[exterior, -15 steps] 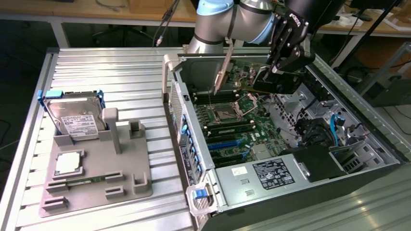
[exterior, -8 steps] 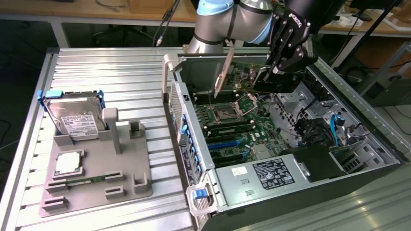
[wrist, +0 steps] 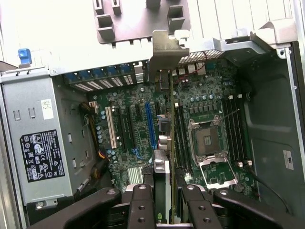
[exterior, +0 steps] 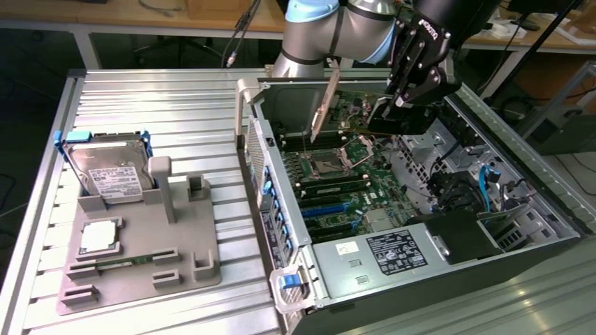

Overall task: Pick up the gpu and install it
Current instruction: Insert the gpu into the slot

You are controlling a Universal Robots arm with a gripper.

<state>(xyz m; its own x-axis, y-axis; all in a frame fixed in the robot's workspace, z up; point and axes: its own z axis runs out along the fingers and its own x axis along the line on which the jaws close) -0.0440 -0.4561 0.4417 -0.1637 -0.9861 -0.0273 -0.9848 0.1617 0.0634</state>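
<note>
1. The gripper [exterior: 408,103] hangs from the arm over the open computer case [exterior: 521,160], near the end of the case farthest from the power supply [exterior: 396,251].
2. Its jaws are drawn partway in and clamped on the gpu [exterior: 391,120]. The card sits between the fingers [wrist: 142,202], one on each flat face.
3. In the wrist view the gripper [wrist: 164,193] shows the gpu [wrist: 162,174] edge-on. The thin green board runs straight out from between the fingers, with the black cooler block right at the grip.
4. The silver end bracket [exterior: 325,105] is at the card's far end from the jaws, close to the slotted wall of the case. In the exterior view it slants out toward that view's left.
5. The card is held on edge over the motherboard [wrist: 128,124], between the blue slot [wrist: 150,125] and the CPU socket [wrist: 206,143].
6. I cannot tell whether the lower edge of the card touches any slot.
7. Outside the case, on the exterior view's left, a grey fixture tray [exterior: 181,244] carries a hard drive in a blue frame [exterior: 110,167]. It is well apart from the gripper.
</note>
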